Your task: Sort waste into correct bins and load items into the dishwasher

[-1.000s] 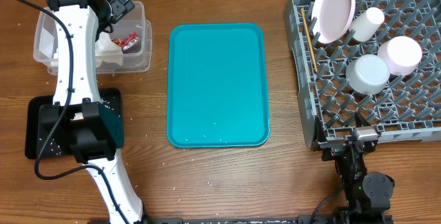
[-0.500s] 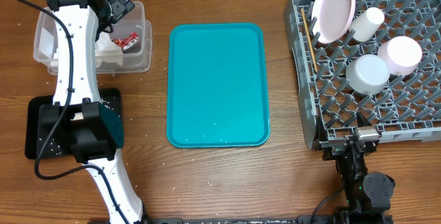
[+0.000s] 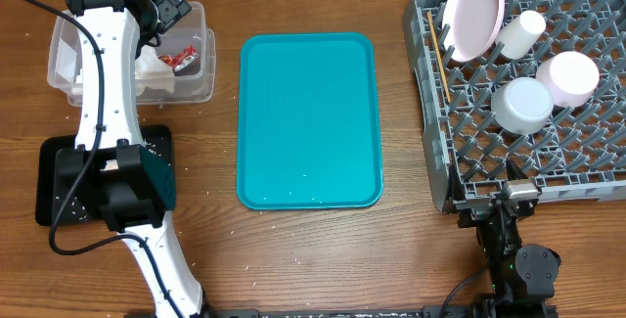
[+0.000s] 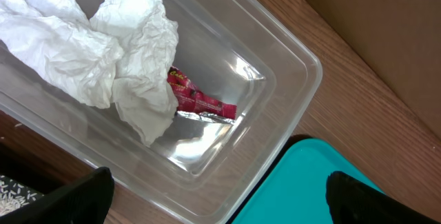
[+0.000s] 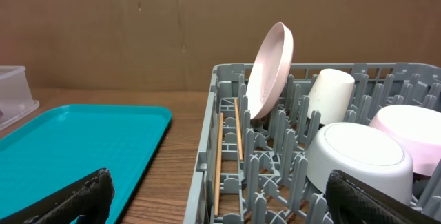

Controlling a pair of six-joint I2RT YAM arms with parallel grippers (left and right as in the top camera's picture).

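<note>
**Waste Binned, Rack Loaded; Both Grippers Released**

The left gripper (image 4: 220,202) hung over the clear tub (image 4: 293,69) at the far left corner of the worktop (image 3: 391,259). Its fingers (image 4: 86,196) were spread wide and grasped nothing. Inside the tub lay the crumpled napkin (image 4: 103,58), with the red sauce packet (image 4: 200,102) touching its edge on the tub floor.

The black tray (image 3: 54,176) sat by the left edge of the worktop, nearer than the tub and partly covered by the left arm. White rice grains (image 3: 61,204) speckled its surface.

The teal tray (image 3: 308,113) lay bare at the middle of the worktop.

The dish rack (image 3: 430,113) occupied the far right corner. The plate (image 3: 474,10) stood on edge, tilted, in the rack's far left part. The cup (image 3: 518,32) lay just beside the plate. The two bowls, one (image 3: 523,103) and the other (image 3: 569,75), rested upside down and side by side. The chopsticks (image 3: 438,54) lay along the rack's left side.

The right gripper (image 5: 227,200) sat low at the rack's near edge, fingers released and empty.
</note>
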